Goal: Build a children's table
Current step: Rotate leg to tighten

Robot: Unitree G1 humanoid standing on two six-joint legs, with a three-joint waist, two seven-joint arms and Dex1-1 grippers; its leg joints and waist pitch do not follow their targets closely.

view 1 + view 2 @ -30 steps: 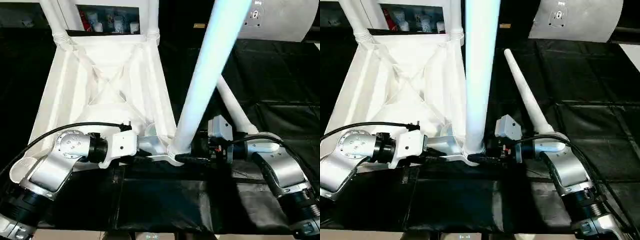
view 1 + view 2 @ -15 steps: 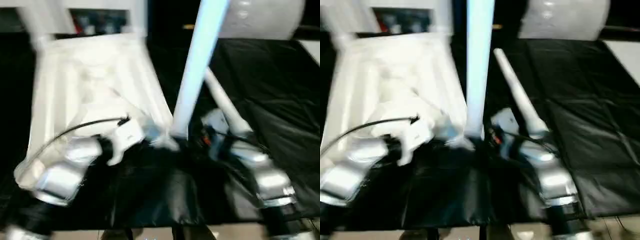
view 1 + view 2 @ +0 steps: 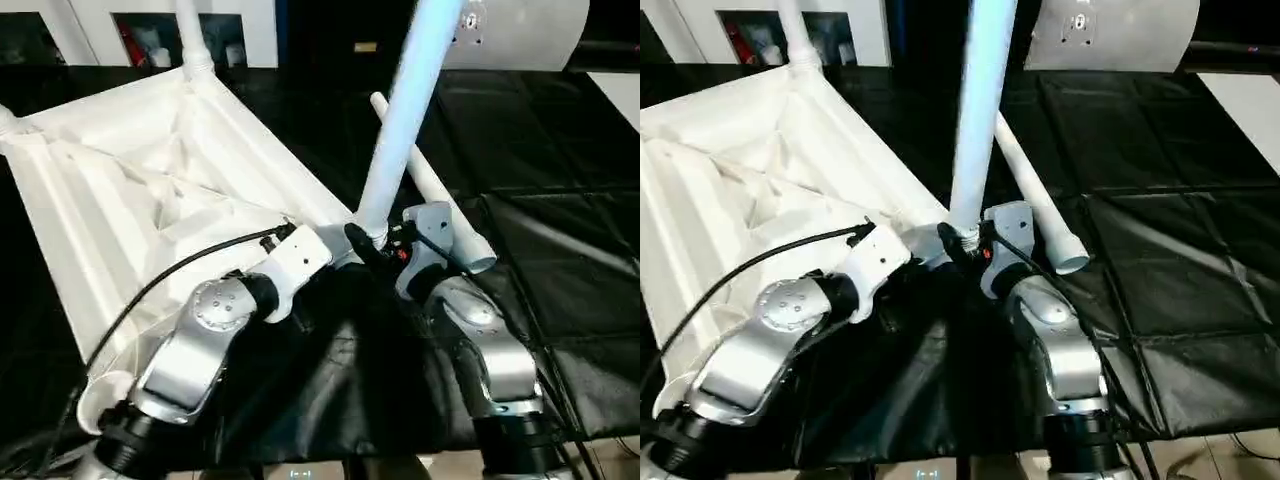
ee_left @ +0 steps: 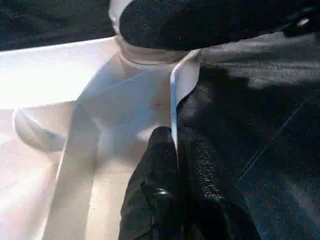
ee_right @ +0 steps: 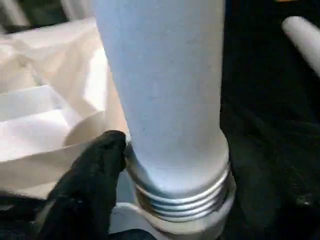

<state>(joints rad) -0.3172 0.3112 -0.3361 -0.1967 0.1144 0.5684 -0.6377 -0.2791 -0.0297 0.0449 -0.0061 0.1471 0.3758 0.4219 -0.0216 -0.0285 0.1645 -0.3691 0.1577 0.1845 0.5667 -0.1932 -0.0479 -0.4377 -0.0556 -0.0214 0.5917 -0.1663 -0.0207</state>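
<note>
table top [image 3: 150, 190] lies underside up on the black sheet [image 3: 560, 150], so the corner sockets face up for the legs. left gripper [image 4: 176, 150] is clenched on the top's thin rim beside the near corner socket, probably to steady it. a leg [image 3: 405, 110] stands in that socket; right gripper [image 5: 100, 165] sits at its threaded base, one finger touching; grip cannot be told. a spare leg [image 3: 430, 190] lies just beyond that corner.

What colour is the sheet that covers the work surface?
Black sheet, best in the right eye view.
</note>
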